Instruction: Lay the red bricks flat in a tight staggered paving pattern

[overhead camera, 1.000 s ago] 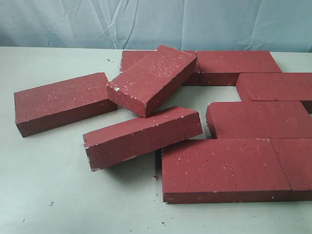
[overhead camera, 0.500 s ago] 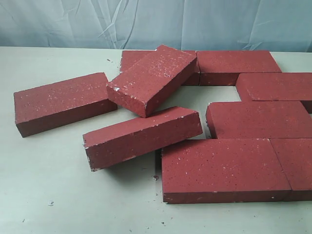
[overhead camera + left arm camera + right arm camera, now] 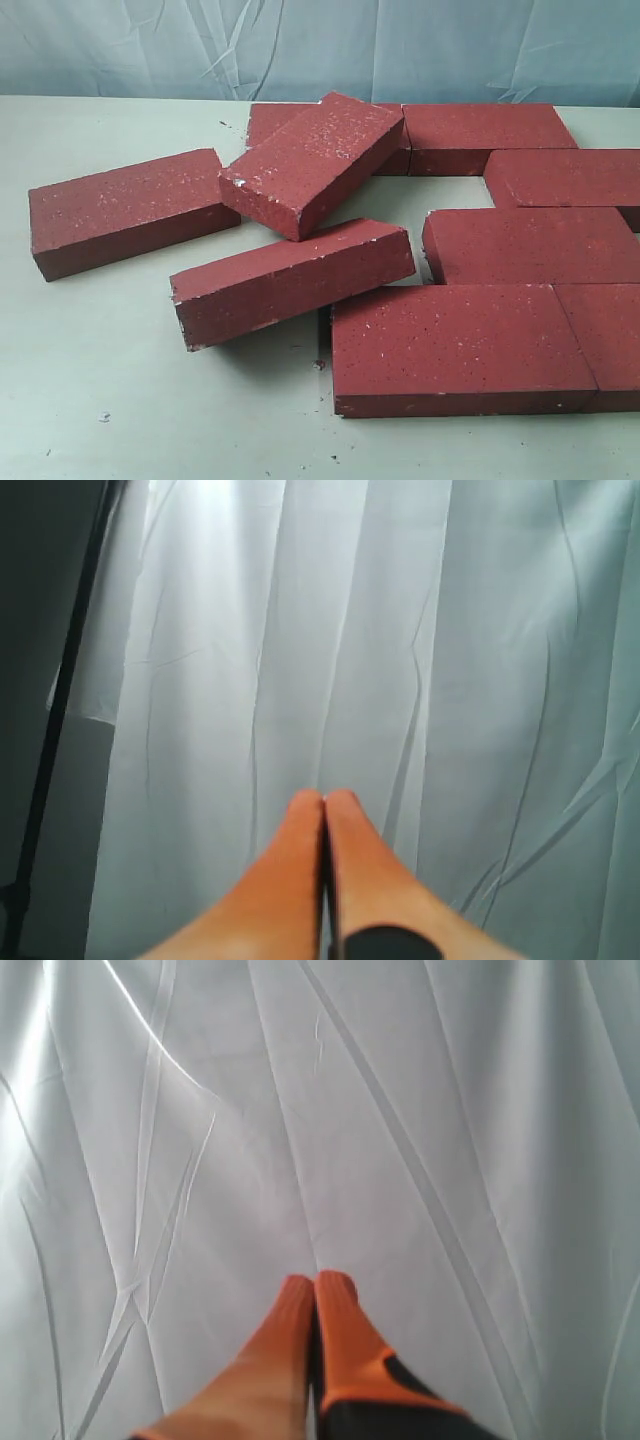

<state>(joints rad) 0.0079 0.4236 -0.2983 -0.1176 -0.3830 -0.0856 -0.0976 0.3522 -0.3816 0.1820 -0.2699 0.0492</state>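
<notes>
Several dark-red speckled bricks lie on the pale table in the exterior view. One brick (image 3: 128, 210) lies flat and alone at the left. A second brick (image 3: 312, 160) rests tilted, its far end propped on a back-row brick (image 3: 270, 120). A third brick (image 3: 290, 280) leans askew, one end up on the front flat brick (image 3: 460, 345). More bricks lie flat at the right (image 3: 530, 245) and back (image 3: 485, 130). Neither gripper shows in the exterior view. My left gripper (image 3: 324, 798) and right gripper (image 3: 315, 1282) are both shut on nothing, pointing at white curtain.
A pale blue-white curtain (image 3: 320, 45) hangs behind the table. Bare table surface (image 3: 130, 380) spreads at the front left. Small crumbs of brick dust (image 3: 104, 416) dot the table. A dark stand pole (image 3: 60, 720) shows in the left wrist view.
</notes>
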